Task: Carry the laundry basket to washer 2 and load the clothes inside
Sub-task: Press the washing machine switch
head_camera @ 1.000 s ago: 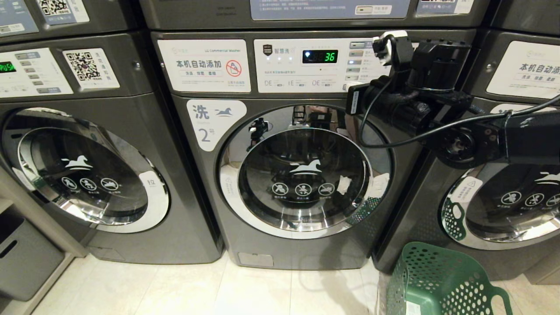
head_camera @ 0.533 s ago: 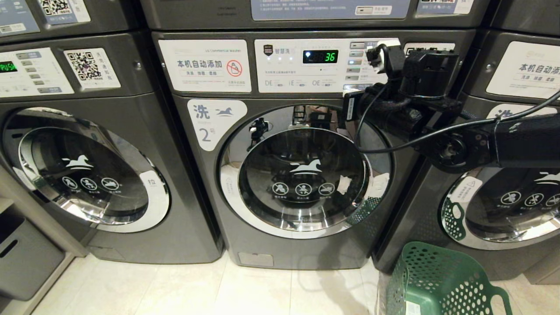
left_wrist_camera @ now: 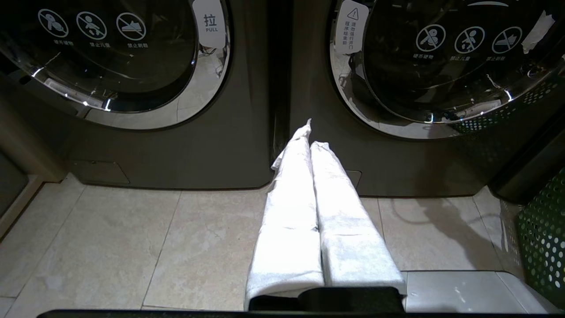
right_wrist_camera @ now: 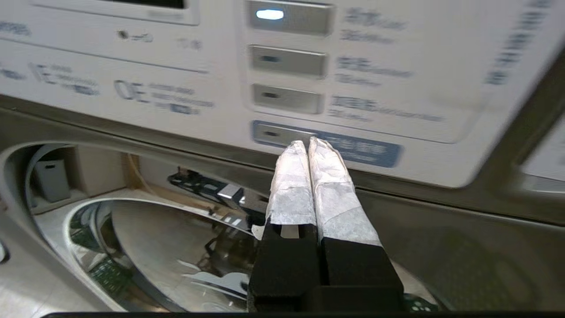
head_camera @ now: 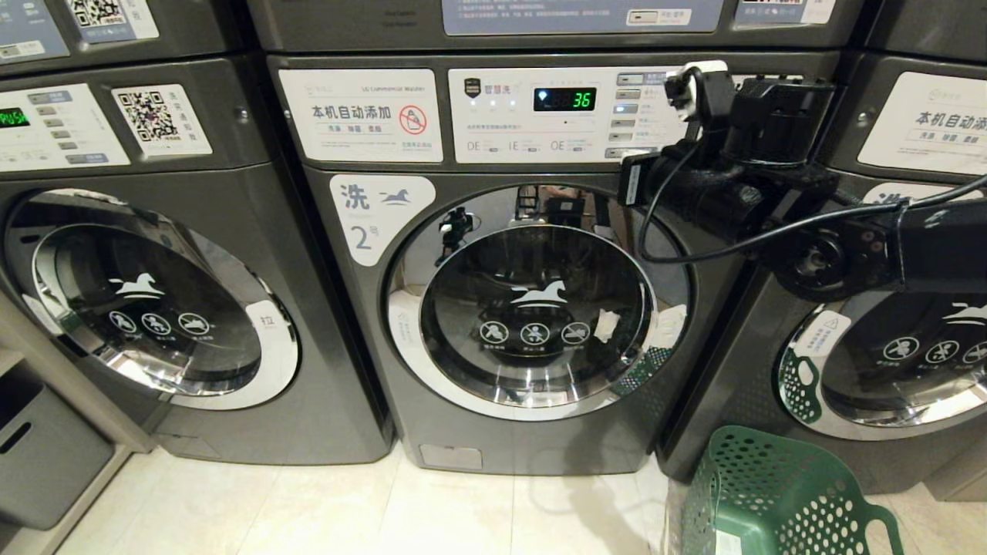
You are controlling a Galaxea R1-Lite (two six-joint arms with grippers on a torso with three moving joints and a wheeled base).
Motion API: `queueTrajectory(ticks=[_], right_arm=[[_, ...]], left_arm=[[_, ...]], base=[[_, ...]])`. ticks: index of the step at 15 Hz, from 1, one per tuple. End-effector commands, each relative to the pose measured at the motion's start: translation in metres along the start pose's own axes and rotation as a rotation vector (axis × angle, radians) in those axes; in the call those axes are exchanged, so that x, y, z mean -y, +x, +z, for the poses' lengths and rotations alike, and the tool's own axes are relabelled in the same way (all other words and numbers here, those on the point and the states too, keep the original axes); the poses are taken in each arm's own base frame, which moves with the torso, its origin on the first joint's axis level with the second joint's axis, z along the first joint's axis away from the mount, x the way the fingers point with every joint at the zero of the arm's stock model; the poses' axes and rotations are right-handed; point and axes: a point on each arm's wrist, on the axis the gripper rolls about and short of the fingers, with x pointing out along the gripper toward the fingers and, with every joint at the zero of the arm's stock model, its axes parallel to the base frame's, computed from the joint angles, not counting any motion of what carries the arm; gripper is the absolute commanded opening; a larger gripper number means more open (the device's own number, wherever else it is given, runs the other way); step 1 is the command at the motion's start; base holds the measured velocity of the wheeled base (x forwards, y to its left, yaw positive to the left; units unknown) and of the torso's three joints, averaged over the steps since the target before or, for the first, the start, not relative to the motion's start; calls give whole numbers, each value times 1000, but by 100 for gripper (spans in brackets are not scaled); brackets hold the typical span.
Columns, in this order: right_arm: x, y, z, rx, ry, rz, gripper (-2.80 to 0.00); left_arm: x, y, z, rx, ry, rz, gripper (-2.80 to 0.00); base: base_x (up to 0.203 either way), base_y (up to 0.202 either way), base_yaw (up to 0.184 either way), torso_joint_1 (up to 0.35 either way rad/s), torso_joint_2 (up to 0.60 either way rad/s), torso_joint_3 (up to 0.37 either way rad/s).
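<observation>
Washer 2 [head_camera: 376,220] stands in the middle of the head view with its round door [head_camera: 536,304] shut and its display [head_camera: 564,99] reading 36. My right gripper [head_camera: 631,181] reaches in from the right to the control panel. Its white-wrapped fingers are shut and empty, and the right gripper [right_wrist_camera: 307,143] has its tips at the blue-framed bottom button [right_wrist_camera: 282,132]. Contact cannot be told. The green laundry basket [head_camera: 779,493] sits on the floor at the lower right. No clothes show. My left gripper [left_wrist_camera: 310,132] hangs shut and empty, pointing at the floor between two washers.
Another washer [head_camera: 154,308] stands to the left and one more [head_camera: 887,362] to the right, both doors shut. A grey bin [head_camera: 38,455] sits low at the far left. Pale tiled floor [head_camera: 308,509] lies in front. The basket [left_wrist_camera: 543,238] is beside washer 2's right corner.
My right arm swayed slightly left and down along the panel, then came back up to the right. The display still reads 36. The left arm has not moved.
</observation>
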Motion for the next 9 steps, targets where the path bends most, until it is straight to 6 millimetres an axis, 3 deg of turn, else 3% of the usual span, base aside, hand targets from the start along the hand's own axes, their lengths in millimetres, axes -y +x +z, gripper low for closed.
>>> queueTrajectory(ticks=[1,9], right_arm=[[3,-7,9,17,1,-2,-280],[-1,-3,2,4,0,8,-280]], left_arm=[[0,0,0,0,0,0,-280],[0,0,0,0,0,0,-280]], base=[[0,0,0,0,0,0],[0,0,0,0,0,0]])
